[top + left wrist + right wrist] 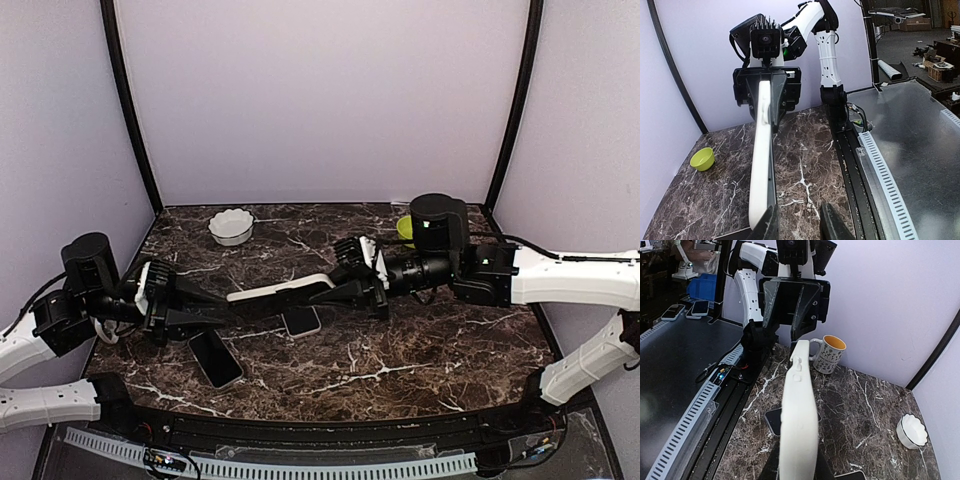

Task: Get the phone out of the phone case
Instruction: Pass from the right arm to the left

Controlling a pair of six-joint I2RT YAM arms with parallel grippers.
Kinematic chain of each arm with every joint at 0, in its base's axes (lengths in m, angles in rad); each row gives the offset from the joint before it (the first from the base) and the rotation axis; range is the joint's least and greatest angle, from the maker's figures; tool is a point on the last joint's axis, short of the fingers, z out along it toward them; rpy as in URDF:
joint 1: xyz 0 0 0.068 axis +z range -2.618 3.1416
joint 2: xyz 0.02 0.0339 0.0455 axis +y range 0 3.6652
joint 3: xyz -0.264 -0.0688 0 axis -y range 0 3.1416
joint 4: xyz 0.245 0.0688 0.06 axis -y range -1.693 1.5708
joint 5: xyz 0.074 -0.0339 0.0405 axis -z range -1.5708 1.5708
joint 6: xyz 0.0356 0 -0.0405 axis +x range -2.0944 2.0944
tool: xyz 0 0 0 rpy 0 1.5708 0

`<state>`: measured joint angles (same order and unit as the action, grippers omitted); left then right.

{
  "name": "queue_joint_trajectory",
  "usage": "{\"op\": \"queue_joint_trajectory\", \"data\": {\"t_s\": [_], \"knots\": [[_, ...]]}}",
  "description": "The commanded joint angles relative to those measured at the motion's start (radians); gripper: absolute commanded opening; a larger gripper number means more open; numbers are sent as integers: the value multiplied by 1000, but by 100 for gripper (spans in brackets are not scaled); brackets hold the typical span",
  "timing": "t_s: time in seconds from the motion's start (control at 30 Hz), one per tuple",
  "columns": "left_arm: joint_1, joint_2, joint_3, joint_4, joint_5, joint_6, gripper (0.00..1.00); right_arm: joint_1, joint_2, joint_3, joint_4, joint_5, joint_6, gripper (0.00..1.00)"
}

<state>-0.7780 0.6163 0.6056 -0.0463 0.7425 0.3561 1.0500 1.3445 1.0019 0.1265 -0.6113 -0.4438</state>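
A white phone case (278,292) hangs edge-up above the table between my two grippers. My right gripper (338,291) is shut on its right end; in the right wrist view the case (799,410) sits between the dark fingers (824,471). A dark grey strip runs along the case (761,150) in the left wrist view, apparently the phone's edge. My left gripper (800,222) is open; the case's near end lies against its left finger (769,224), and the gap shows bare table. From above, the left gripper (220,318) is at the case's left end.
Two bare phones lie on the marble, one under the case (301,322) and one near the front left (215,358). A white fluted bowl (231,226) stands at the back left, a green bowl (404,228) at the back right, and a patterned mug (832,353) by the left arm.
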Motion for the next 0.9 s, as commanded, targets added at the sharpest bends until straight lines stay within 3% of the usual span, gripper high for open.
{"op": "queue_joint_trajectory", "data": {"t_s": [0.0, 0.87], "knots": [[-3, 11, -7, 20, -1, 6, 30, 13, -27, 24, 99, -43, 8, 0], [-5, 38, -26, 31, -51, 24, 30, 25, -19, 37, 137, -137, 70, 0]]}}
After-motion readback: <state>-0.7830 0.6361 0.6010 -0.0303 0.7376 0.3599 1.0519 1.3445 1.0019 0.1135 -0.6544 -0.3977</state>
